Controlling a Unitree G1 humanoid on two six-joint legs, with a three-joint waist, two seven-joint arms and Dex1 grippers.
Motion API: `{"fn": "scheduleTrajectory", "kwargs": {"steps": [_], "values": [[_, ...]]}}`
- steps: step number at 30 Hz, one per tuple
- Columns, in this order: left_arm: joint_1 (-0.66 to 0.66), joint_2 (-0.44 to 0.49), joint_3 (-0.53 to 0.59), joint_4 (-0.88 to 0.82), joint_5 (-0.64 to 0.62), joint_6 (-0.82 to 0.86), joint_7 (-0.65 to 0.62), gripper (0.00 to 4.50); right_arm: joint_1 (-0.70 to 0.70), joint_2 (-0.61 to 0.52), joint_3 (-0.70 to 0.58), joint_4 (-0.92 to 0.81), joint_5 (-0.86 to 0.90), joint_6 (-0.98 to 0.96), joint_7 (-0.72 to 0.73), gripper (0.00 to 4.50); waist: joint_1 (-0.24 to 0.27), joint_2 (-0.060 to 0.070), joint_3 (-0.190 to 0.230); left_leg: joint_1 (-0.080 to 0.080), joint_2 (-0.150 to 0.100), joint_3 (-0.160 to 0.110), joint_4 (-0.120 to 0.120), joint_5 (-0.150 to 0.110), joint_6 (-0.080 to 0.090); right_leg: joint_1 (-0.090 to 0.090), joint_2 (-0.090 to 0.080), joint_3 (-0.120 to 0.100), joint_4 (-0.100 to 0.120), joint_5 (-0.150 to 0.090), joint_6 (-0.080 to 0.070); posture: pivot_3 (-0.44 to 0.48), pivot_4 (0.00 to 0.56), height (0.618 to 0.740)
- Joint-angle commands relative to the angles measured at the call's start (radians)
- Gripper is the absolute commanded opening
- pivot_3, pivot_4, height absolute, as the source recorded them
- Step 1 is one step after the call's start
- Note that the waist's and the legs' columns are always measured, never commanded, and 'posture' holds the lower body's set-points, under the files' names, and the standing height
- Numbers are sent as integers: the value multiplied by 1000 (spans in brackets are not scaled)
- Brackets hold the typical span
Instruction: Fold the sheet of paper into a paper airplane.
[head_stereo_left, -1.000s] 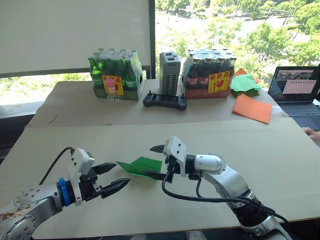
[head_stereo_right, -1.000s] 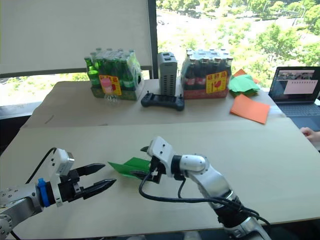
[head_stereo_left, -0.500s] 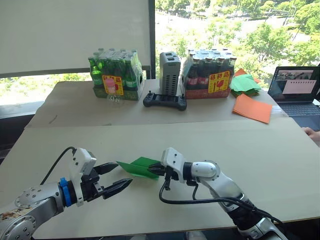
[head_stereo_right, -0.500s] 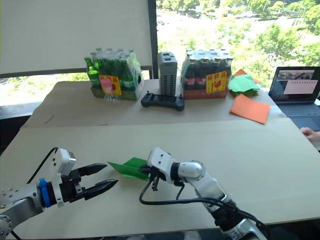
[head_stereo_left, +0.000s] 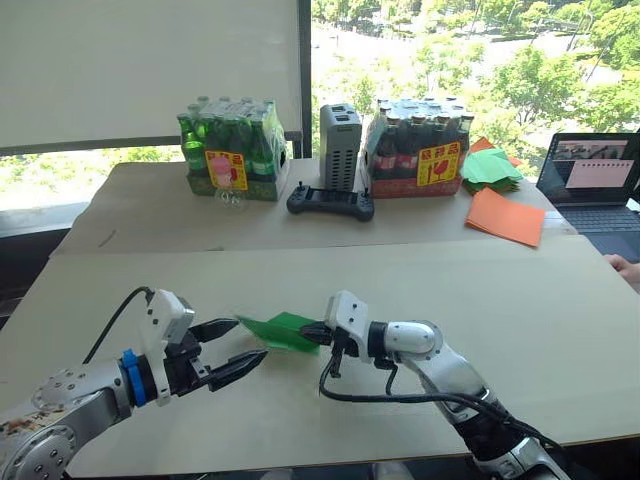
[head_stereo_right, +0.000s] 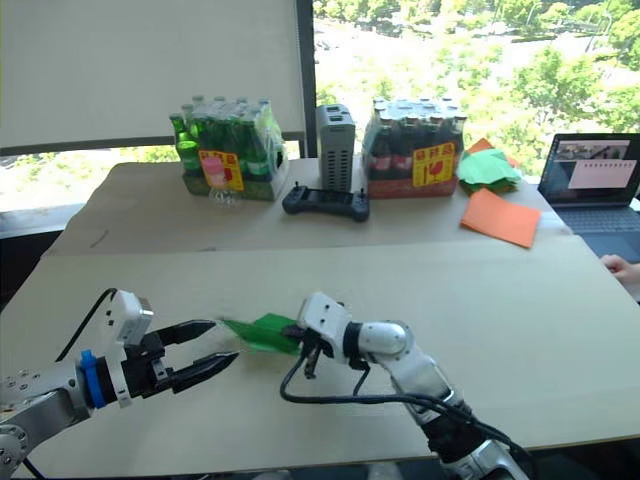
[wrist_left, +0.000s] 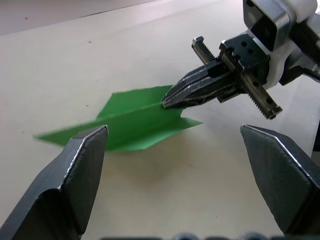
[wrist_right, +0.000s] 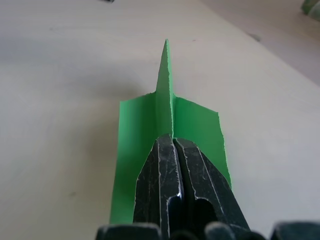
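Note:
The sheet of paper is a bright green pointed dart with two flat wings, the paper airplane (head_stereo_left: 276, 331). It sits just over the near table, its nose pointing to my left. My right gripper (head_stereo_left: 312, 335) is shut on the raised middle fold at its tail; in the right wrist view the black fingers (wrist_right: 160, 175) pinch that green ridge (wrist_right: 165, 90). My left gripper (head_stereo_left: 246, 342) stands open beside the nose, touching nothing. In the left wrist view the airplane (wrist_left: 131, 125) lies between its two spread fingers (wrist_left: 82, 160).
On the far table stand a pack of green bottles (head_stereo_left: 230, 150), a grey box (head_stereo_left: 340, 146), a black controller (head_stereo_left: 330, 203) and a pack of dark bottles (head_stereo_left: 418, 150). Orange sheets (head_stereo_left: 505, 216), a pile of green papers (head_stereo_left: 490, 166) and a laptop (head_stereo_left: 590, 178) are far right. A person's hand (head_stereo_left: 625, 266) rests at the right edge.
My right gripper was open around the airplane's tail a second ago and has shut on its middle fold. My left gripper has edged slightly closer to the nose, still open.

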Motion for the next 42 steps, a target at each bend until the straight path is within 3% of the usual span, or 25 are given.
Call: {"fn": "scheduleTrajectory", "kwargs": {"steps": [1, 7, 12, 16, 32, 42], "values": [[-26, -19, -7, -38, 0, -42, 21, 4500, -24, -9, -132, -104, 53, 103, -69, 20, 2, 0, 0, 0, 0, 0, 0, 0, 0, 0, 0, 0, 0, 0, 0, 0, 150, 675], [-114, -38, -56, -42, 31, -86, 47, 4500, -26, -30, -331, -190, 42, 309, -266, 20, 6, 0, 0, 0, 0, 0, 0, 0, 0, 0, 0, 0, 0, 0, 0, 0, 150, 675], [-212, -30, -126, -31, 59, -107, 27, 4500, -64, -77, -462, -150, -76, 442, -491, 20, 11, 0, 0, -1, -1, 1, 1, 0, 0, -1, -1, 1, 1, 0, 0, 0, 150, 675], [-253, -44, -182, -30, 91, -130, 21, 4500, -46, -54, -523, -138, -131, 515, -622, 20, 9, 0, 0, -1, 0, 1, 1, 0, 0, -1, -1, 1, 2, 0, 0, 0, 150, 675], [-258, -33, -227, -48, 69, -133, -35, 4500, 86, -44, -525, -89, -116, 453, -611, 20, 1, 0, 0, 0, 0, 3, 1, 0, 0, -1, 0, 3, 3, 0, 0, 0, 150, 675], [-235, -27, -202, -31, 87, -144, -39, 4500, 10, -22, -595, -184, 10, 363, -555, 3424, -2, 0, 0, 0, 0, 3, 1, 0, 0, -1, 0, 3, 3, 0, 0, 0, 150, 675]]}}
